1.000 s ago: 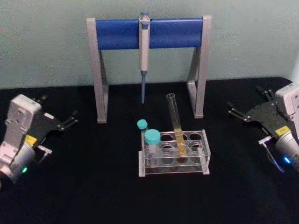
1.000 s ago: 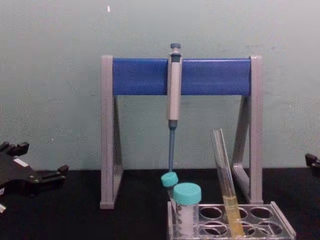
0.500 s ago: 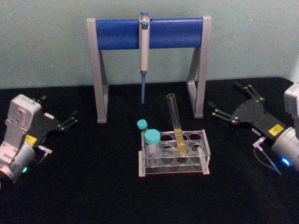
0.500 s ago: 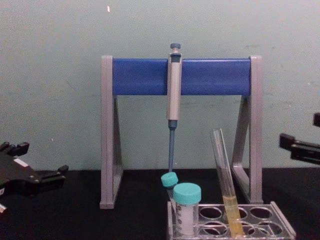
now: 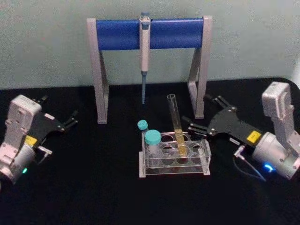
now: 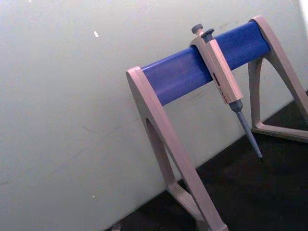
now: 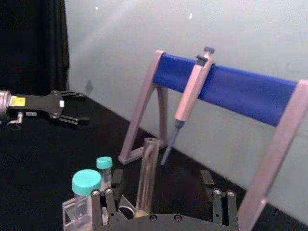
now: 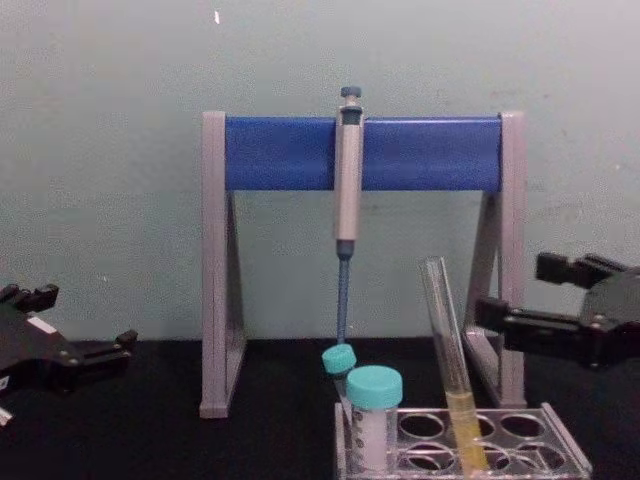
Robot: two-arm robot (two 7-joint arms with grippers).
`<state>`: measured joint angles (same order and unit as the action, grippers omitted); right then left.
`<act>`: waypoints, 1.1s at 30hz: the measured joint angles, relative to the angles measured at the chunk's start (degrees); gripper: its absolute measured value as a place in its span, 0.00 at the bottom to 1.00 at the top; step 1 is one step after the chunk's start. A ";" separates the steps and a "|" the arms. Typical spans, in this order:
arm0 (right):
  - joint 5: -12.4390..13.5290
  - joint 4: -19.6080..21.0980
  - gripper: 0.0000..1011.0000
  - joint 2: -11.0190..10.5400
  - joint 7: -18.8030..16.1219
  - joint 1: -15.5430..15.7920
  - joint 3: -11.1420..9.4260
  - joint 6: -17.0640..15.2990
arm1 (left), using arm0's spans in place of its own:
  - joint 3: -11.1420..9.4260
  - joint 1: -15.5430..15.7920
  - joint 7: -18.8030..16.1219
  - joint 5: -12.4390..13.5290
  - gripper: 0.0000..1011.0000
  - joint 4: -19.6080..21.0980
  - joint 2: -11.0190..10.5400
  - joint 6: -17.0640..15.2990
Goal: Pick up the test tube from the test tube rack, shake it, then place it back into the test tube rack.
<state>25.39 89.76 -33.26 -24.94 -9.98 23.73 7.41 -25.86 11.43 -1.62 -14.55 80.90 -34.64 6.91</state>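
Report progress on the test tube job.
Nothing done yet: the test tube stands ungrasped in the test tube rack. In hand: the right tool, open, hovers just right of it. Remaining: grasp, lift, shake, return. The left tool sits parked far left.

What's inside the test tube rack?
The test tube with yellow liquid leans in a middle hole. Two teal-capped tubes stand at the rack's left end; the rear one's body is partly hidden behind the front one. Other holes look empty. Right end effector hovers open nearby.
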 joint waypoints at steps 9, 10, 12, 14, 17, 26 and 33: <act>-0.07 -1.88 0.99 2.99 -1.71 -3.54 1.02 -6.54 | 0.00 0.00 0.00 0.00 0.99 0.00 0.00 0.00; -0.07 -1.88 0.99 2.99 -1.71 -3.54 1.02 -6.54 | 0.00 0.00 0.00 0.00 0.99 0.00 0.00 0.00; -0.37 -2.21 0.99 3.42 -1.70 -4.09 1.13 -7.46 | 0.00 0.00 0.00 0.00 0.99 0.00 0.00 0.00; -1.11 -2.78 0.99 4.07 -1.59 -5.06 1.41 -8.99 | 0.00 0.00 0.00 0.00 0.99 0.00 0.00 0.00; -2.01 -3.34 0.99 4.76 -1.47 -6.10 1.76 -10.68 | 0.00 0.00 0.00 0.00 0.99 0.00 0.00 0.00; -4.10 -4.45 0.99 6.26 -1.48 -7.73 2.67 -13.99 | 0.00 0.00 0.00 0.00 0.99 0.00 0.00 0.00; -4.11 -4.71 0.99 6.69 -1.78 -7.77 2.51 -15.11 | 0.00 0.00 0.00 0.00 0.99 0.00 0.00 0.00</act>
<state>21.29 85.05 -26.57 -26.72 -17.75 26.23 -7.70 -25.86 11.43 -1.62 -14.55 80.90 -34.65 6.91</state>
